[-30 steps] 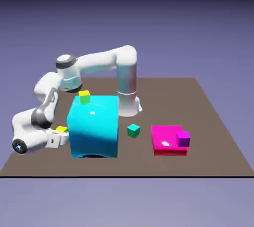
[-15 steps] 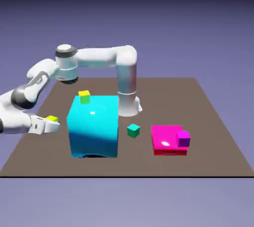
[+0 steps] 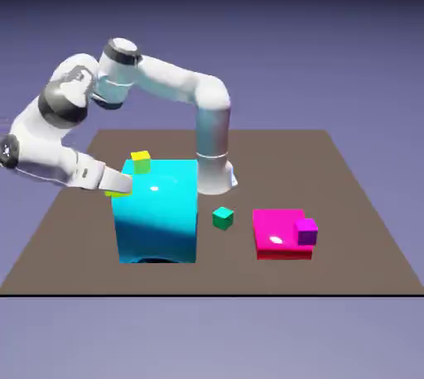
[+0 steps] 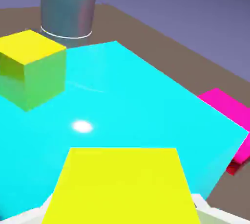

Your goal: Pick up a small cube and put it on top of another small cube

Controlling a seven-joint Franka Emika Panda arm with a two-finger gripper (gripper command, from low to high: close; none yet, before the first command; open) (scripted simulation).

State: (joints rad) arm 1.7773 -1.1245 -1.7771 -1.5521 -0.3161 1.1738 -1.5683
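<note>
Lime-yellow small cube (image 3: 116, 192) sits clamped in your pincer (image 3: 118, 188), level with the big cyan block's (image 3: 157, 212) top edge; the purple cube (image 3: 306, 231) rests far off on the magenta slab (image 3: 277, 231).

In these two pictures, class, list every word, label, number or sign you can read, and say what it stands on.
None: no writing shows in either view.
The big cyan block, the magenta slab, the purple cube, the teal-green cube, the yellow cube with greener sides and the lime-yellow cube in the claw all have plain, unmarked faces.
</note>
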